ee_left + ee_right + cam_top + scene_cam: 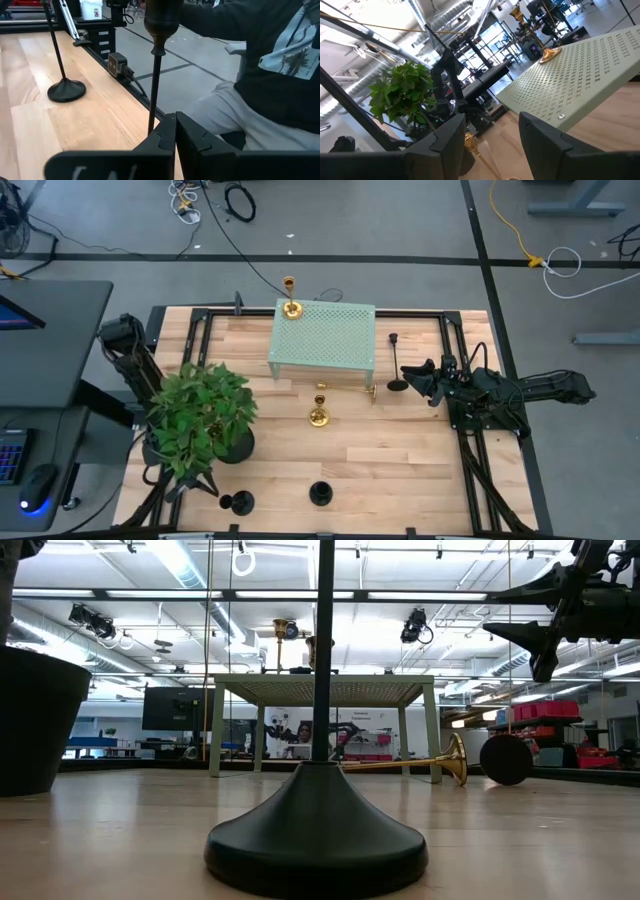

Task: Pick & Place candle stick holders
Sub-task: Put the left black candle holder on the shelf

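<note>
1. The left claw is low over the table's front left corner, under the plant. Its fingers are pressed together and hold nothing.
2. A black holder stands just past the left claw's tips, at the front edge. I cannot tell if they touch.
3. A second black holder stands near it, at the middle of the front edge.
4. A person in a dark top sits just past that edge.
5. The right claw hangs over the right side of the table. Its fingers are about half open, with nothing between them.
6. A third black holder is just beside the right claw. It seems to lie on its side, with its round foot facing the front edge.
7. A green stand sits at the middle of the back edge.
8. One gold holder stands on top of the stand, at its back left corner.
9. One gold holder stands on the table in the middle, just in front of the stand.
10. One more gold holder lies on its side, by the stand's front right leg.
</note>
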Controlling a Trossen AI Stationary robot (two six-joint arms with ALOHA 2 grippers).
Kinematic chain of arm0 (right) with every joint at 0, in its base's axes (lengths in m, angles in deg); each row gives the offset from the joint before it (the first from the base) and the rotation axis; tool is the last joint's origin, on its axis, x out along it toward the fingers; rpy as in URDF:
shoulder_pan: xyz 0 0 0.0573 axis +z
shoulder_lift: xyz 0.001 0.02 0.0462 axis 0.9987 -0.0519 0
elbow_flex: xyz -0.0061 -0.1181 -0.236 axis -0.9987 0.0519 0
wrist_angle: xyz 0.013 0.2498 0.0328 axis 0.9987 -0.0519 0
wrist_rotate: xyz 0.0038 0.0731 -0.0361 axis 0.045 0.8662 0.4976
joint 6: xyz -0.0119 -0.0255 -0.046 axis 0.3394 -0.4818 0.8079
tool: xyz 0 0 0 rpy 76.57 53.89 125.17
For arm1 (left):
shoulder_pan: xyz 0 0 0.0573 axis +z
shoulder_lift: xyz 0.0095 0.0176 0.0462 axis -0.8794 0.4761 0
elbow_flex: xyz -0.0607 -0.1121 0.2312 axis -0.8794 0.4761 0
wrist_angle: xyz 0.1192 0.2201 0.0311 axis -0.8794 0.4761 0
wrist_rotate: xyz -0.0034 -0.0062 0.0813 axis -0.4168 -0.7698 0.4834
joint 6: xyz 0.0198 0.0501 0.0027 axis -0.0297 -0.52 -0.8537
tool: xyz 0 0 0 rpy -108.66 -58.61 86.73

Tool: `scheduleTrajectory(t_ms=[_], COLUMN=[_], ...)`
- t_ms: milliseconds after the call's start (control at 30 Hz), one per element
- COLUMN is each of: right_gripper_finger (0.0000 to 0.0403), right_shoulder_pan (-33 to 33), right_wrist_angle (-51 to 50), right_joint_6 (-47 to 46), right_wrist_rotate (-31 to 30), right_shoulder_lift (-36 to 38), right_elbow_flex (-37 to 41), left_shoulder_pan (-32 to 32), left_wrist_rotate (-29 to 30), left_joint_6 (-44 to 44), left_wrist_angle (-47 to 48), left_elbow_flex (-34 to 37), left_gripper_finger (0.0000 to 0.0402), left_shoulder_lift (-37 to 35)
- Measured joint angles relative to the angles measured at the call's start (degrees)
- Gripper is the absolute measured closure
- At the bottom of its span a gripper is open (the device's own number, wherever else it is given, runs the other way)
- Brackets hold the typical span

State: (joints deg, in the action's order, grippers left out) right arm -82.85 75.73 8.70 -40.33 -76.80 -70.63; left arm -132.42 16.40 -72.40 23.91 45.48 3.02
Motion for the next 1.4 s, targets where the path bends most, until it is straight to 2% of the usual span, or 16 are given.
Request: scheduleTrajectory(t_ms=[100,333,500,800,1267,1400], right_gripper_finger=[0.0218,0.0218,0.0218,0.0218,0.0218,0.0218], right_shoulder_pan=[0.01,-0.01,0.01,0.01,-0.01,0.01], right_wrist_angle=[0.00,0.00,0.00,0.00,-0.04,-0.04], right_joint_6=[0.00,0.39,0.39,0.37,0.42,0.42], right_wrist_rotate=[0.00,-0.02,-0.02,-0.02,-0.02,-0.02], right_shoulder_lift=[0.00,0.00,0.00,-0.01,0.00,-0.01], right_elbow_flex=[0.01,0.01,0.01,0.01,0.00,0.00], left_shoulder_pan=[0.02,0.02,0.66,4.07,5.30,6.87], left_wrist_rotate=[1.46,0.93,4.44,0.67,3.57,-0.49], left_joint_6=[0.03,0.01,1.05,1.94,-0.19,-1.68], left_wrist_angle=[-0.36,-2.18,-2.06,-3.51,-18.66,-19.02], left_elbow_flex=[0.00,-0.04,-0.04,-0.07,-0.35,-3.11], left_gripper_finger=[0.0354,0.0260,0.0222,0.0215,0.0216,0.0216], left_shoulder_lift=[0.00,0.00,0.00,0.72,13.54,16.55])
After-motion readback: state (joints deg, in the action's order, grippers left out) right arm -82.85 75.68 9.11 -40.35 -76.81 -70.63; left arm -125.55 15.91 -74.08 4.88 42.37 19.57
